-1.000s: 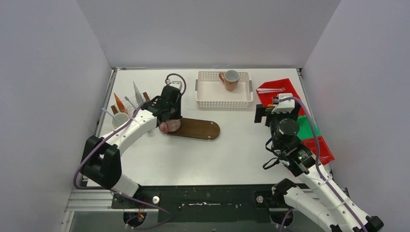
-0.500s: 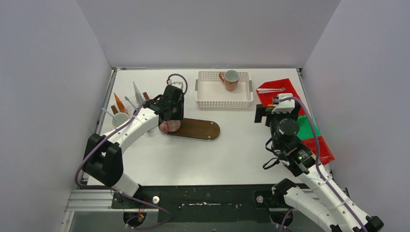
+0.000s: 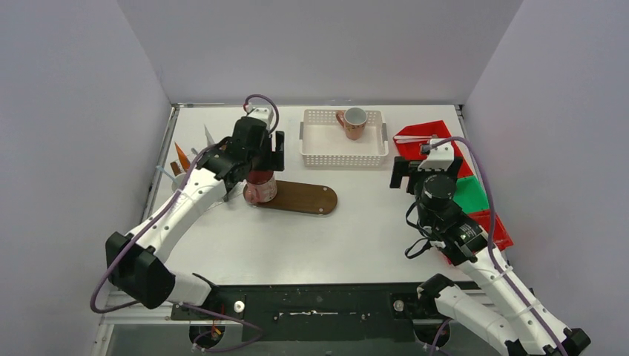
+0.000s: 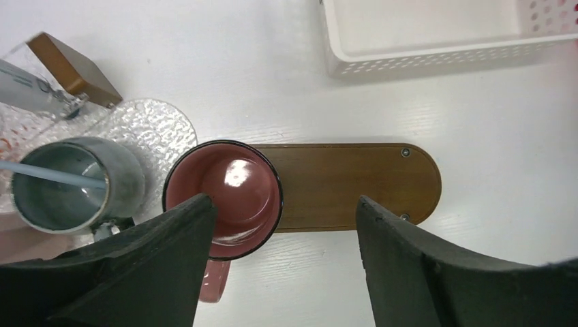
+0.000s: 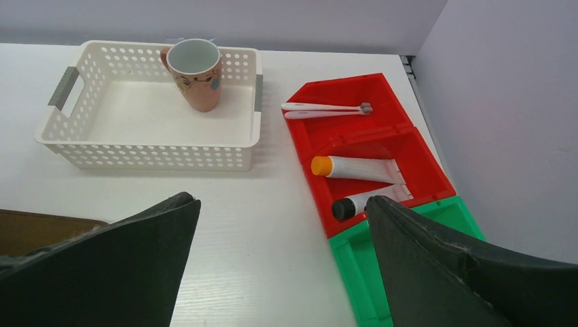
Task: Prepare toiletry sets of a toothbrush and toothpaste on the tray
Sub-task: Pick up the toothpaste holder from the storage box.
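A maroon mug (image 4: 223, 199) stands upright and empty at the left end of the brown wooden tray (image 4: 347, 184); its handle points toward the near edge. My left gripper (image 4: 285, 204) hangs open above it, and the left finger overlaps the mug's rim in the left wrist view. In the top view the mug (image 3: 260, 189) sits under the left gripper (image 3: 263, 159) on the tray (image 3: 300, 198). My right gripper (image 5: 283, 204) is open and empty over bare table. Two toothbrushes (image 5: 327, 110) and two toothpaste tubes (image 5: 354, 167) lie in the red bin (image 5: 429, 174).
A white basket (image 5: 146, 146) at the back holds a pinkish mug (image 5: 195, 73). Left of the tray, a grey-green mug (image 4: 65, 184) with a toothbrush stands on a textured glass plate (image 4: 160, 133) among tubes. A green bin (image 5: 409, 252) adjoins the red one.
My left gripper has opened, let go of the maroon mug and risen above it. The mug stays at the tray's left end. The right arm has barely shifted.
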Controlling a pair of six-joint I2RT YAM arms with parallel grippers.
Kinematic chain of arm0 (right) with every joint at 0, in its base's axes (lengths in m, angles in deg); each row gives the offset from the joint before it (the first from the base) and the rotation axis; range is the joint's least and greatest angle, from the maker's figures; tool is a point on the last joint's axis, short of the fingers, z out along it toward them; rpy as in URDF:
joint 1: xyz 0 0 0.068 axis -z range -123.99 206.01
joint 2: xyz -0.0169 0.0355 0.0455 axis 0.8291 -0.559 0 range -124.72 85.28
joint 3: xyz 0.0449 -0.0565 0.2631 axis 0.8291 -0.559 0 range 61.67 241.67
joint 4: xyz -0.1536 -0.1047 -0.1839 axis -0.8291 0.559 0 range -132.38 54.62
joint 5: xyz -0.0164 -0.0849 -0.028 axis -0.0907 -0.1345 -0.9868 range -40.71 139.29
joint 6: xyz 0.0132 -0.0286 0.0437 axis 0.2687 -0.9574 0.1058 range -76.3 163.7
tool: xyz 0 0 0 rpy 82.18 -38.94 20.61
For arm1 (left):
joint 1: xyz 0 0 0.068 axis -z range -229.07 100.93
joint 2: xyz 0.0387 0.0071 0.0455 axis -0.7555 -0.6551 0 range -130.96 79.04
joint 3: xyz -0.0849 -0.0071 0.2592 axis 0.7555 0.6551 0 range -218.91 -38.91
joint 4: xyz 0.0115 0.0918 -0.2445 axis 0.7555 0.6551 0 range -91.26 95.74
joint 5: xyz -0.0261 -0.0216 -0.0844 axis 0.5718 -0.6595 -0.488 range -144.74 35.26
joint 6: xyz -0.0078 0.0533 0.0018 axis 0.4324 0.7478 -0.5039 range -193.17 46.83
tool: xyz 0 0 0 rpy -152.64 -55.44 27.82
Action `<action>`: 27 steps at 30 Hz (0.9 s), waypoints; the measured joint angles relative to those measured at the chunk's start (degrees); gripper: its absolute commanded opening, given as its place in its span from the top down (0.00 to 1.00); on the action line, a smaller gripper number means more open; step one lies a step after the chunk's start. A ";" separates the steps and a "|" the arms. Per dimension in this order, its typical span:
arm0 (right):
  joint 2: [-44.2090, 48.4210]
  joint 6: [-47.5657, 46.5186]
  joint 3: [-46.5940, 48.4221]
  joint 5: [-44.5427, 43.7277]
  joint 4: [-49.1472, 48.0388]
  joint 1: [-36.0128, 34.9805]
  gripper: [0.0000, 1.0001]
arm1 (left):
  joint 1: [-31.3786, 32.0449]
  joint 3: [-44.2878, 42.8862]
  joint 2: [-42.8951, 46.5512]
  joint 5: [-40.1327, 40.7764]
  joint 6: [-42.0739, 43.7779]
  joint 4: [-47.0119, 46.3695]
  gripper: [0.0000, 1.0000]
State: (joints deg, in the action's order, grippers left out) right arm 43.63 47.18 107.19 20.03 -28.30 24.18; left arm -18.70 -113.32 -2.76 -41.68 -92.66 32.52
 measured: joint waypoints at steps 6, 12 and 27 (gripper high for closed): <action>-3.02 8.22 5.62 -2.54 9.16 0.00 0.00 | -0.48 -0.35 7.28 0.11 2.80 -0.22 0.13; -8.81 18.25 12.98 -4.98 20.74 1.27 0.00 | -0.96 4.70 13.70 0.92 5.05 -3.23 0.08; -15.91 28.55 13.20 4.39 32.24 32.92 0.00 | -1.51 14.45 17.66 1.27 7.30 -8.76 0.03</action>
State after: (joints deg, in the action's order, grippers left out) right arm 27.72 75.73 120.39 24.42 3.94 57.09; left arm -20.21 -98.88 14.90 -40.42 -85.36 23.76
